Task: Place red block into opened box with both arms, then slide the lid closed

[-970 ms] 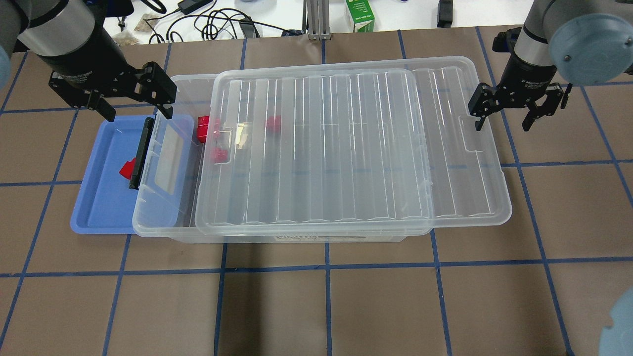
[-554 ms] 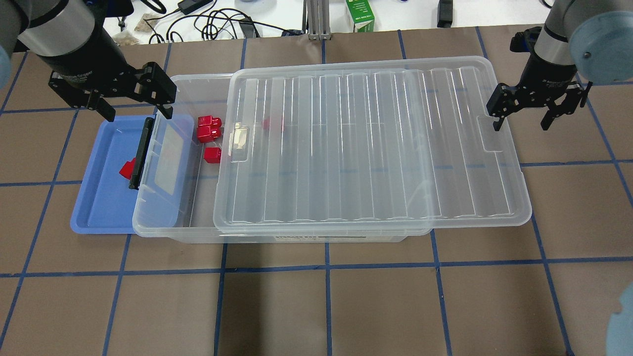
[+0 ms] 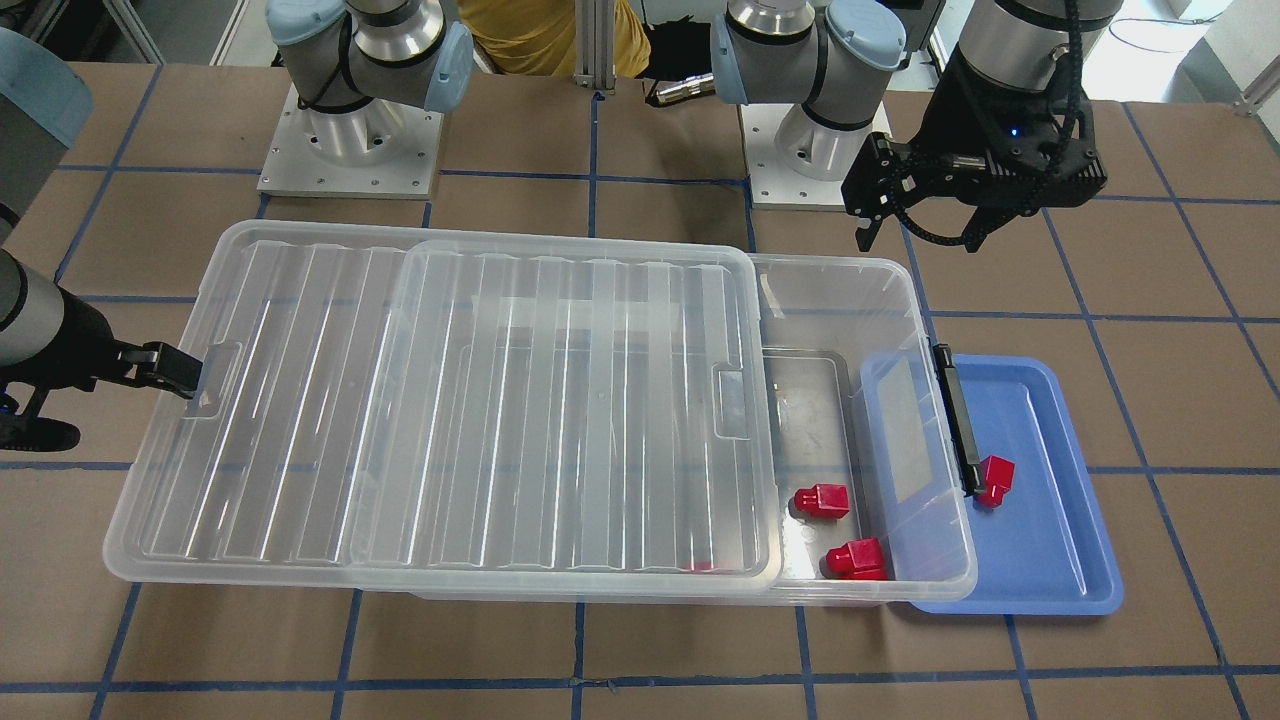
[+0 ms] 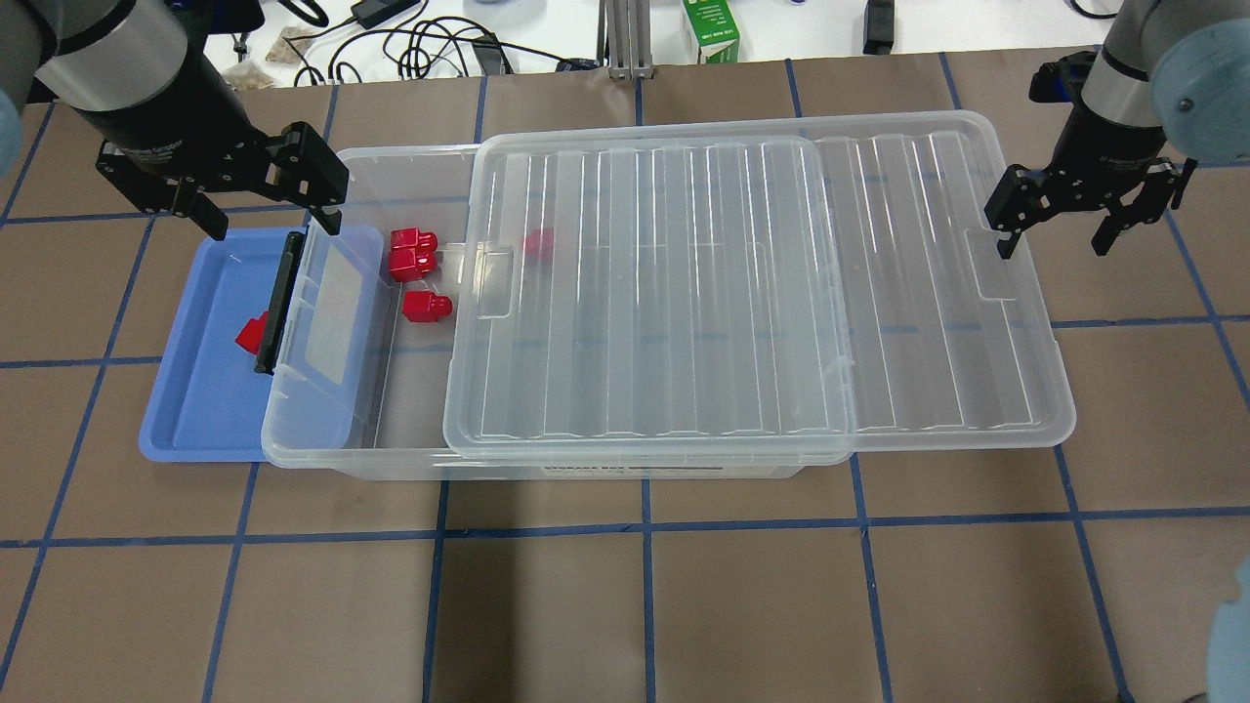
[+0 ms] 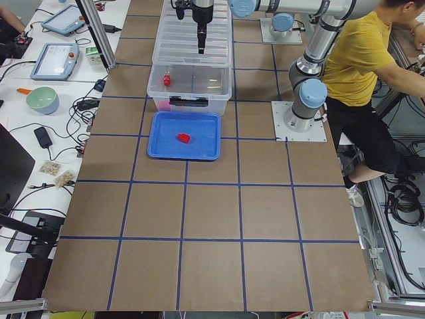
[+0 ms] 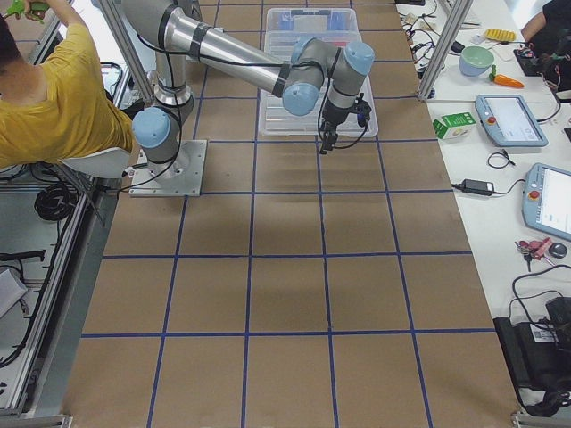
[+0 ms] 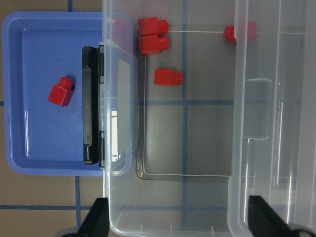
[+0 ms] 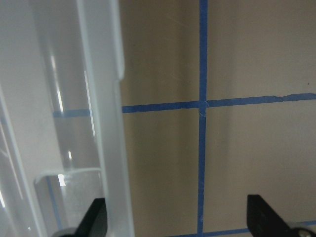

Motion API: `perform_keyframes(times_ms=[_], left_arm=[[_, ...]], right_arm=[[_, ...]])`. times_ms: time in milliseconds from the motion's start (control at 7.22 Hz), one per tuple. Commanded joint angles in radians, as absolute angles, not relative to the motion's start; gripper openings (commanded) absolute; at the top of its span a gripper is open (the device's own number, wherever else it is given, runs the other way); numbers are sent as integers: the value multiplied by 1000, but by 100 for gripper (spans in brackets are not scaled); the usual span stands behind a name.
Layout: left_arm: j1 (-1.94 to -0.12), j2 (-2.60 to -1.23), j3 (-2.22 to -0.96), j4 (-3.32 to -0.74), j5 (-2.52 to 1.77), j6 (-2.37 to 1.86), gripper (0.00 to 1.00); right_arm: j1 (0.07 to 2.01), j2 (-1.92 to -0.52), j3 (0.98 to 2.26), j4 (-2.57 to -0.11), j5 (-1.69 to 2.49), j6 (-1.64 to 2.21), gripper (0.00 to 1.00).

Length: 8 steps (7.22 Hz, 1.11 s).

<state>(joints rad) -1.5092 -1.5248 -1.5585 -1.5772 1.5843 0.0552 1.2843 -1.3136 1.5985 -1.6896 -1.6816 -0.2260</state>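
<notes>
One red block [image 4: 252, 334] lies on the blue tray [image 4: 195, 391], beside the black latch [image 4: 278, 303] of the clear box [image 4: 322, 459]. Several more red blocks [image 4: 427, 306] sit inside the box's uncovered left end, one of them under the lid [image 4: 684, 293]. The lid rests on the box and overhangs its right end. My left gripper [image 4: 269, 220] hangs open above the box's back left corner with nothing in it. My right gripper [image 4: 1057, 239] is open, with one of its fingers [image 4: 1006, 239] against the lid's right rim [image 8: 106, 98] at the recess. The left wrist view shows the tray block [image 7: 60, 92].
Cables and a green carton [image 4: 711, 29] lie beyond the table's back edge. A person in a yellow shirt [image 5: 358, 60] sits behind the robot bases. Brown table with blue grid lines extends in front of the box.
The right gripper has moved right with the lid's rim, sliding the lid right and uncovering more of the box's left end. The left arm has not moved.
</notes>
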Motion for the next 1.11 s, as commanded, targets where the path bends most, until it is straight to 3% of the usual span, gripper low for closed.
perform_keyframes(times_ms=[0,554,970], left_arm=[[-1508,-1523,-1559,-1577,1583,55,100],[-1508,-1522,-1560,-1578,1585,57,100],[-1488,-1528,-1543,-1583,1582,75,100]], right_arm=[[1266,-1313,1598,-1692,-1692,-264,100],[1261,-1330,1598,-1692,-1675,-264,100],[1272,-1478,1600,-1617,-1631,-255,100]])
